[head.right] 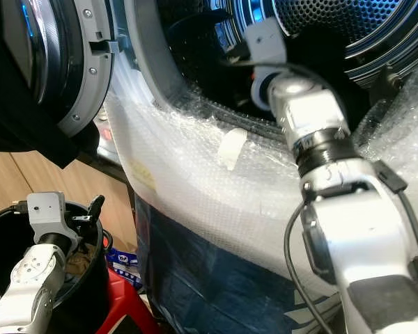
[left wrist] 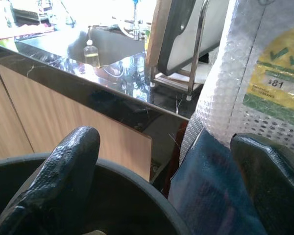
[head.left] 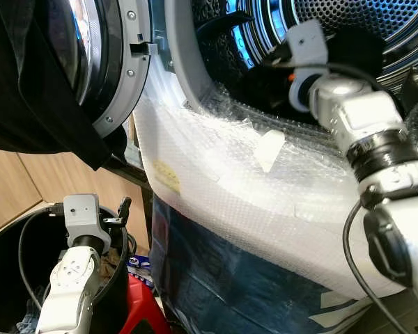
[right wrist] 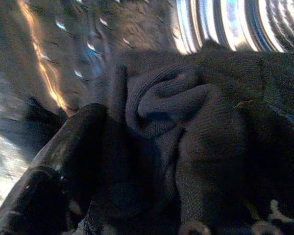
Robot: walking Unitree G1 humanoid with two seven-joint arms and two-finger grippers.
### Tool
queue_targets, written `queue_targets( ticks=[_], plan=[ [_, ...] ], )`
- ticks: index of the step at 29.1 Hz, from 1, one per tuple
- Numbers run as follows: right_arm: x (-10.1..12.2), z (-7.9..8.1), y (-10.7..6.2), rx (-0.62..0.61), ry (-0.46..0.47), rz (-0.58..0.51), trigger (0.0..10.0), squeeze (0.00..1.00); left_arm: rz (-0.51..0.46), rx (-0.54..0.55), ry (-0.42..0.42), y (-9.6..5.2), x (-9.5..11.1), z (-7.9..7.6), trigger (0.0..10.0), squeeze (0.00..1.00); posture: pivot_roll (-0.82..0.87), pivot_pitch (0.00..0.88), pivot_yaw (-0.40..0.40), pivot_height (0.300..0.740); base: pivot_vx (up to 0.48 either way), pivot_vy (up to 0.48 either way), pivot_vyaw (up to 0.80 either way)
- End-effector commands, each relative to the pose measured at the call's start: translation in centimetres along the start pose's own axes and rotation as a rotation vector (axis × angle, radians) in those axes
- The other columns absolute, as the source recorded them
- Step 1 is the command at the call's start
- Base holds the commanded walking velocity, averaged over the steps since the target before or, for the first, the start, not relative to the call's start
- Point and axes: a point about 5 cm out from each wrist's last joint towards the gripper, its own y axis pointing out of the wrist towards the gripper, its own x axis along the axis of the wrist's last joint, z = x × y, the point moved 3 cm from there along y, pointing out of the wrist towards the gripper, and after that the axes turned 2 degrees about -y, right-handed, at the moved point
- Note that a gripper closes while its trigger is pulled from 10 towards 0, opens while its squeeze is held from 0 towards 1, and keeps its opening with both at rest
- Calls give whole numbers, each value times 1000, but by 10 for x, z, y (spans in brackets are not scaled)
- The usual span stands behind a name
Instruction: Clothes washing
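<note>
Right gripper (right wrist: 117, 161) is inside the perforated steel drum (head.left: 334, 21), fingers open around a dark knit garment (right wrist: 196, 122). Bubble wrap (head.left: 216, 174) covers the washer front below the drum. Left gripper (left wrist: 161, 176) is spread open over the black bin (head.left: 7, 243).

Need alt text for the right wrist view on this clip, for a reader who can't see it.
Close-up of dark knitted clothing bunched inside the washing machine drum, whose shiny perforated metal wall shows behind. One black finger of the right gripper lies against the fabric; the gripper is open, not clamped on the cloth.
</note>
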Motion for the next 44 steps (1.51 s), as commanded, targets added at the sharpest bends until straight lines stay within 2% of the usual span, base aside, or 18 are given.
queue_targets(
  ticks=[1,3,4,5,6,7,9,12,15,18,22,25,26,28,33,35,39,44],
  plan=[
    [-11,-17,-2,-68,49,37,10000,0,-16,-15,-1,2,8,-4,10000,0,36,0,-64,740,0,0,0],
    [-14,-22,-2,-94,63,43,10000,0,-17,-16,0,2,9,-4,10000,0,36,0,-64,740,0,0,0],
    [-17,-30,-3,-145,80,48,10000,0,-19,-17,2,2,10,-4,10000,0,41,0,-64,740,0,0,0],
    [-17,-30,-3,-145,80,48,10000,0,-19,-17,2,2,10,-4,10000,0,41,0,-64,740,0,0,0],
    [-21,-41,-5,-208,73,49,10000,0,-19,-18,2,2,11,-4,10000,0,42,0,-64,740,0,0,0],
    [-21,-41,-5,-208,73,49,10000,0,-19,-18,2,2,11,-4,10000,0,42,0,-64,740,0,0,0],
    [-34,-71,-14,-417,110,52,10000,0,-10,-25,3,0,10,-7,10000,0,49,0,-65,740,0,0,0],
    [-44,-77,-16,-479,151,69,10000,0,-5,-30,0,-1,9,-9,10000,0,47,0,-64,740,0,0,0],
    [-47,-74,-14,-477,146,72,10000,0,-5,-32,-1,-1,9,-10,10000,0,48,0,-65,740,0,0,0],
    [-50,-64,-10,-437,160,70,10000,0,-6,-35,-5,0,10,-11,10000,0,51,0,-64,740,0,0,0],
    [-50,-39,-1,-326,171,58,10000,0,-5,-38,-7,1,11,-12,10000,0,51,0,-63,740,0,0,0],
    [-33,-19,5,-211,217,-19,10000,0,-7,-40,-9,1,12,-13,10000,0,46,0,-59,740,0,0,0],
    [-18,-9,6,-134,248,-90,10000,0,-8,-39,-9,0,12,-12,10000,0,40,0,-58,740,0,0,0],
    [-9,-6,6,-99,256,-134,10000,0,-9,-39,-9,0,12,-12,10000,0,40,0,-58,740,0,0,0],
    [12,9,3,85,375,-240,10000,0,-11,-37,-8,1,13,-11,10000,0,30,0,-49,740,0,0,0],
    [21,13,-2,168,380,-278,10000,0,-10,-38,-7,1,13,-10,10000,0,23,0,-45,740,0,0,0],
    [33,14,-8,229,348,-335,10000,0,-9,-48,-4,3,13,-12,10000,0,10,0,-38,740,0,0,0],
    [36,16,-11,261,325,-345,10000,0,-9,-53,-5,5,14,-13,10000,0,3,0,-35,740,0,0,0]
  ],
)
